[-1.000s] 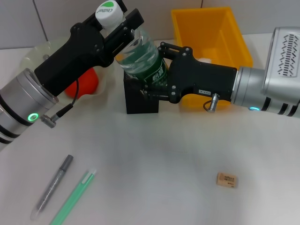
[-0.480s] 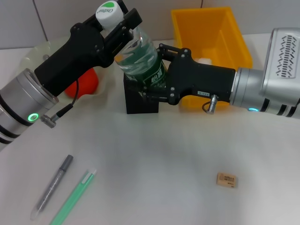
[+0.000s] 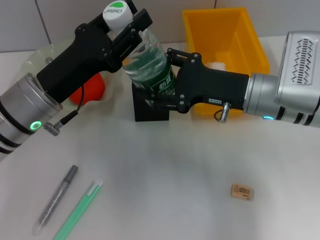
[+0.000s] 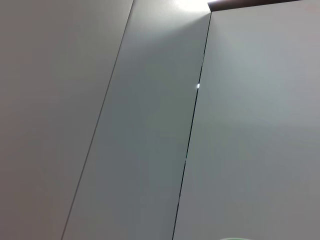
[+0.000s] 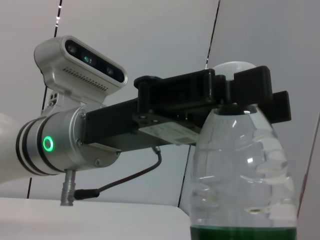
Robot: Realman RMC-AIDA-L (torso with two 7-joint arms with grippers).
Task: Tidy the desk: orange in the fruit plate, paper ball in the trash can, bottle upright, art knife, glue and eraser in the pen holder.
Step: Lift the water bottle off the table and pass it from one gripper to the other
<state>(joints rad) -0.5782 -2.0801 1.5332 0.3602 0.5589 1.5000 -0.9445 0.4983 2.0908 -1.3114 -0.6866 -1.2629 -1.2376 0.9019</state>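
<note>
Bottle (image 3: 150, 62) slightly more upright, neck in left gripper (image 3: 131, 30), body in right gripper (image 3: 161, 75).

The back middle of the desk (image 3: 190, 165) is crowded: both arms meet at the bottle (image 3: 150, 65), which is held in the air above the pen holder (image 3: 150, 107), with the trash can (image 3: 225, 40) close behind on the right and the fruit plate (image 3: 40, 57) on the left. The front middle lies open, between two pens (image 3: 70, 202) and the eraser (image 3: 242, 192).
</note>
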